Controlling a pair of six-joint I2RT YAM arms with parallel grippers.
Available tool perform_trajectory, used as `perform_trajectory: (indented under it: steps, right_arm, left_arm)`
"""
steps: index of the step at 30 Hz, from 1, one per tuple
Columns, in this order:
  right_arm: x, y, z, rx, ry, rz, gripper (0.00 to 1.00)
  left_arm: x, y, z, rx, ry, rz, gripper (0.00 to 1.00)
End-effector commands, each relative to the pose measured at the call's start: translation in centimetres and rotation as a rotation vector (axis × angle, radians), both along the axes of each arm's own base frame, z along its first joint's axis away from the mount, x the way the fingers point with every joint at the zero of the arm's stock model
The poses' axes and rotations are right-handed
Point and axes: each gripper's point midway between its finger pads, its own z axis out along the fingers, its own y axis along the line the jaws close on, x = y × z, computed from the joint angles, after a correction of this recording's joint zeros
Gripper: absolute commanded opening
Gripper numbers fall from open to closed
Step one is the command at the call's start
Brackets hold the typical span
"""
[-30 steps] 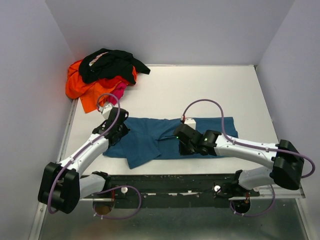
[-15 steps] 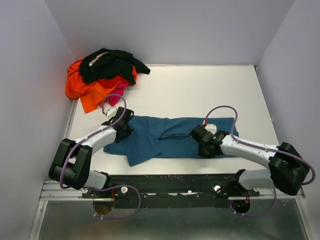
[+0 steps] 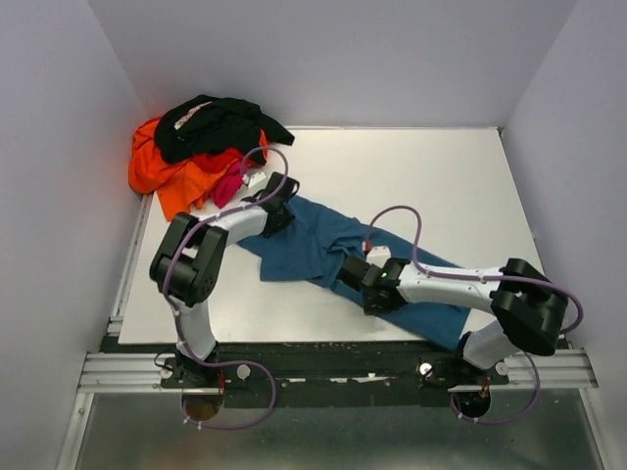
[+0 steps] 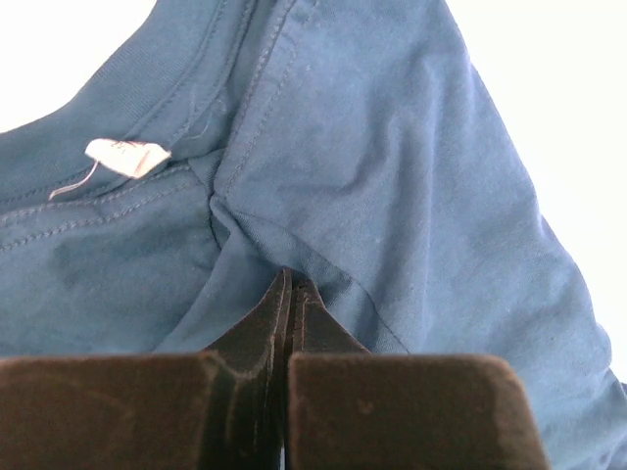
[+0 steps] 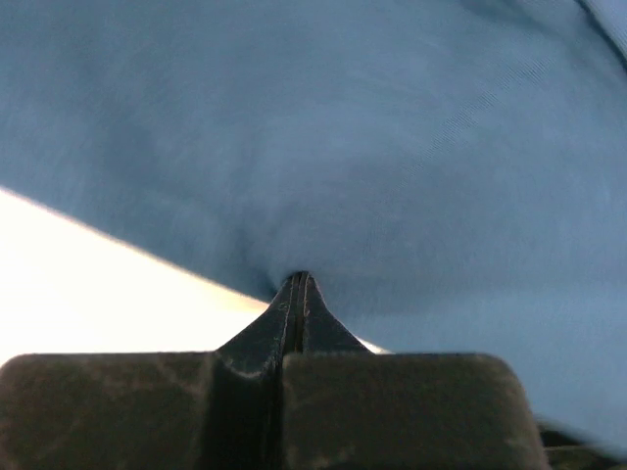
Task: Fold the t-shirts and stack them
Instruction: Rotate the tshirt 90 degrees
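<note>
Reaching forward with the left arm sharply folded, left gripper pinching the teal-blue t-shirt. Stretching the right arm low and leftward, right gripper clamping the same shirt, jaws together.

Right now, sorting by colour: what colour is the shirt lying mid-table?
Teal-blue; the t-shirt shows best in the left wrist view.

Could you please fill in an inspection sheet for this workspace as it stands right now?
Surface: white table, one shirt lying diagonally across it.
Job's things: teal t-shirt rumpled mid-table; black t-shirt on top of orange t-shirt and pink t-shirt, piled in the far left corner.
Clutter: nothing seen.
Grippers: left gripper jaws shut on the teal t-shirt near its collar; right gripper jaws shut on its cloth.
Cables: purple cables loop along both arms.
Surroundings: plain walls on three sides.
</note>
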Motion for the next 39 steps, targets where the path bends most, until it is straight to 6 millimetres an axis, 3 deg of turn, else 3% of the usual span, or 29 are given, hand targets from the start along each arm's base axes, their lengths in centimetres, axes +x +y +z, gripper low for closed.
perform_trajectory:
  steps: [1,4,7,9,10,12,14,19,22,26,30,33,39]
  right_arm:
    - [-2.3,11.3,-1.1,0.301,0.096,0.171,0.01]
    - [-1.6,15.8,0.5,0.432,0.081,0.283,0.01]
    - [-0.3,16.4,3.4,0.464,-0.011,0.332,0.01]
    - [0.8,14.9,5.1,0.442,-0.083,0.319,0.01]
    - [1.3,13.8,5.7,0.427,-0.105,0.3,0.01]
    - [1.8,11.2,6.2,0.414,-0.123,0.254,0.01]
    - [1.9,8.7,6.0,0.406,-0.127,0.215,0.01]
    - [1.9,3.4,5.4,0.368,-0.129,0.123,0.01]
    - [1.5,1.1,4.3,0.329,-0.098,0.076,0.01]
    - [-0.2,-1.1,2.0,0.239,0.002,0.027,0.01]
    - [-2.9,0.0,0.4,0.331,0.108,0.088,0.01]
    - [-3.5,0.6,-0.6,0.359,0.143,0.088,0.01]
    - [-2.2,4.3,-1.1,0.349,0.179,0.126,0.01]
  left_arm:
    - [1.3,-6.1,-3.7,-0.021,0.13,-0.197,0.0]
    - [4.5,-9.0,-4.0,-0.032,0.15,-0.262,0.0]
    - [7.2,-11.9,-4.7,-0.05,0.146,-0.32,0.0]
    - [7.8,-12.1,-5.1,-0.011,0.197,-0.27,0.0]
    - [9.0,-13.9,-4.3,-0.032,0.14,-0.363,0.0]
    - [10.1,-15.2,-3.7,-0.05,0.111,-0.381,0.0]
    - [11.1,-16.6,-3.3,-0.081,0.089,-0.413,0.0]
    - [14.5,-16.7,-2.5,-0.081,0.045,-0.395,0.0]
    - [15.7,-16.9,-3.5,-0.185,0.049,-0.372,0.0]
    - [17.8,-16.9,-2.9,-0.239,0.01,-0.35,0.0]
    - [19.5,-16.6,-2.0,-0.268,-0.053,-0.321,0.0]
    - [20.3,-16.6,-1.9,-0.27,-0.085,-0.322,0.0]
    - [21.1,-16.3,-1.5,-0.295,-0.125,-0.342,0.0]
